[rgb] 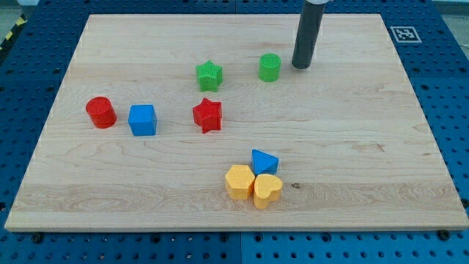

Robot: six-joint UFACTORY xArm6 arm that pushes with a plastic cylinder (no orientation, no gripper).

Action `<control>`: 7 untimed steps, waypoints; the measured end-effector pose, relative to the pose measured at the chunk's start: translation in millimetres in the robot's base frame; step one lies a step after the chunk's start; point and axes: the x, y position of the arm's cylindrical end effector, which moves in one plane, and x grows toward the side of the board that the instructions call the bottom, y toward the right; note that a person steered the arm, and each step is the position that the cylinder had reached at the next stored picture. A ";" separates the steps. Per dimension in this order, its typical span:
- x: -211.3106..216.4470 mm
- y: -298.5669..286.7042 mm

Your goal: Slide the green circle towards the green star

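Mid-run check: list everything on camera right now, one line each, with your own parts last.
green circle: 1, green, upper middle of the board, just to the view's left of my tip
green star: 1, green, to the view's left of the green circle, apart from it
red star: 1, red, below the green star
blue cube: 1, blue, to the view's left of the red star
red cylinder: 1, red, to the view's left of the blue cube
blue triangle: 1, blue, lower middle, touching the two yellow blocks
yellow hexagon: 1, yellow, lower middle
yellow heart: 1, yellow, beside the hexagon on the view's right
wooden board: 1, light wood
my tip: 1, dark rod, a small gap from the green circle
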 end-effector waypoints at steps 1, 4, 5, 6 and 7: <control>18.9 3.5; 4.8 3.3; -9.5 -19.6; -18.3 -28.3; -23.4 -27.6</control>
